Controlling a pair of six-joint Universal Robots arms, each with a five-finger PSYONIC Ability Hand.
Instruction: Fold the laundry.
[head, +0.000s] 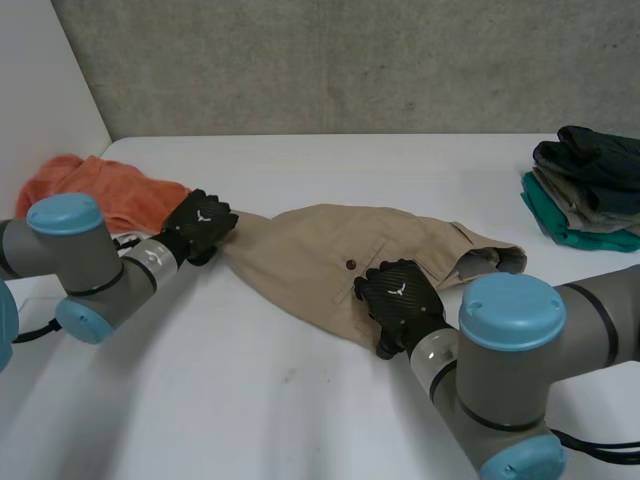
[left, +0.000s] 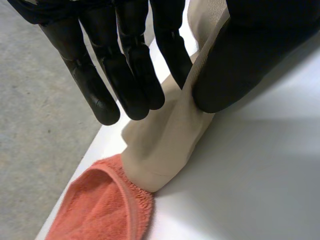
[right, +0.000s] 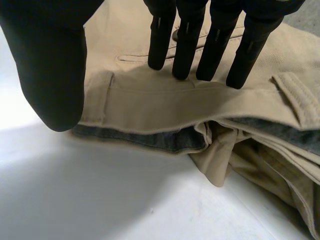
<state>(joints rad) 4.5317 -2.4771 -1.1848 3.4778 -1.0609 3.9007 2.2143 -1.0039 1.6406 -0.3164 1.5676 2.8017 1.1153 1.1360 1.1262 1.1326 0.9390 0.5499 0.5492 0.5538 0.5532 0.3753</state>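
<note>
Beige trousers lie spread across the middle of the white table. My left hand is at their narrow left end, a leg's hem. In the left wrist view the beige cloth runs up between the thumb and a straight finger, pinched there. My right hand rests at the near edge, on the waistband. Its straight fingers hover at the waistband beside a belt loop, while the thumb stands apart over the bare table.
An orange towel lies bunched at the far left, touching the trouser end close to the table's left edge. A stack of folded dark and green clothes sits at the far right. A grey wall runs behind the table.
</note>
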